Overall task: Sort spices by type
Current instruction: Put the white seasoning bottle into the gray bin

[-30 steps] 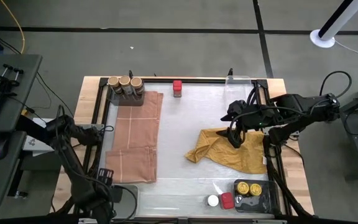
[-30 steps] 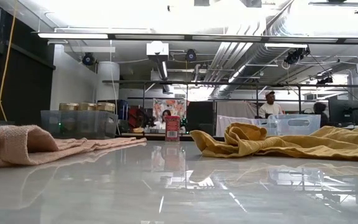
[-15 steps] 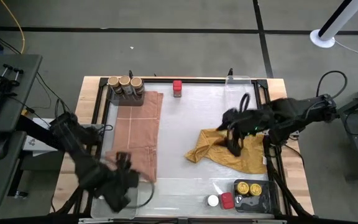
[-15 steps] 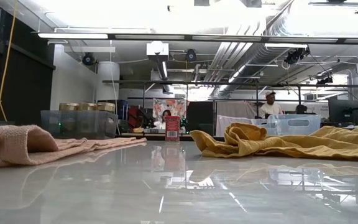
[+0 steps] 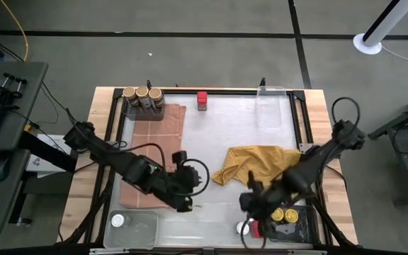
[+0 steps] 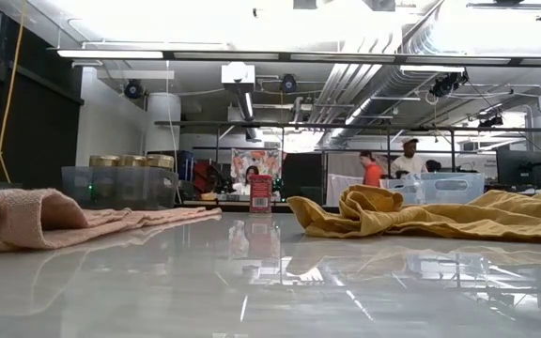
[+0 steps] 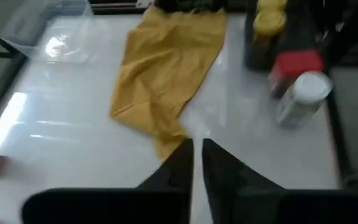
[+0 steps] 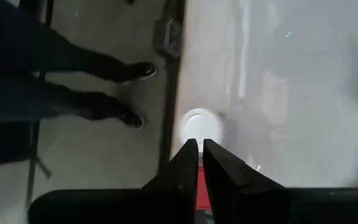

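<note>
Three tan-lidded jars (image 5: 142,93) sit in a far-corner tray; one red jar (image 5: 202,99) stands alone. Yellow cloth (image 5: 255,164) sprawls mid-table. Left gripper (image 5: 188,204) and right gripper (image 5: 250,204) are both pinched shut and empty; the right one partly hides near-edge jars (image 5: 283,214).

you have two dark arms, matte black all over. the left arm (image 5: 129,168) is built of thick rounded segments, and a black cable loops off it close to the wrist. the right arm (image 5: 310,164) is the same make, with a black cable curling above its upper joint. each left gripper (image 7: 197,163) finger is a flat black blade narrowing to a point, rising from a broad black body. the right gripper (image 8: 197,160) looks identical: two slim black tapering fingers on a wide dark block.
</note>
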`<state>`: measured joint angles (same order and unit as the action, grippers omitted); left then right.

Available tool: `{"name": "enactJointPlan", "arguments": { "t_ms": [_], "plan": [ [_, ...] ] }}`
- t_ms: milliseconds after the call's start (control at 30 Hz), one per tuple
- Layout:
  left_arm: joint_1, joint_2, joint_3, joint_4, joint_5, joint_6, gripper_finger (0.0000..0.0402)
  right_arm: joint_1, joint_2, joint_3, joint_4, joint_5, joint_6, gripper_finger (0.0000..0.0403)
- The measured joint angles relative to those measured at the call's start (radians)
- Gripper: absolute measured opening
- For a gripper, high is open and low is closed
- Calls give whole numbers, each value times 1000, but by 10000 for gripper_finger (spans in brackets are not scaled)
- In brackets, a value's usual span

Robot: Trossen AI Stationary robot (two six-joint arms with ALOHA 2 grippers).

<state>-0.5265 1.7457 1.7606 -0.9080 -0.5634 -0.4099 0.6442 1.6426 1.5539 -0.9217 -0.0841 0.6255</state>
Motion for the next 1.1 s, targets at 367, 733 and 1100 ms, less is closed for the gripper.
{"name": "enactJointPlan", "arguments": {
  "t_ms": [367, 733, 1100],
  "plan": [
    [-17, 2, -220, 376, 4, -162, 1, 28, 173, 0, 84, -104, -98, 2],
    [-25, 1, -219, 298, 101, -110, 0, 12, 205, 0, 51, -100, -160, 1],
    [-38, 1, -219, 170, 226, -148, 0, 0, 241, 2, 48, -67, -201, 0]
  ]
}}
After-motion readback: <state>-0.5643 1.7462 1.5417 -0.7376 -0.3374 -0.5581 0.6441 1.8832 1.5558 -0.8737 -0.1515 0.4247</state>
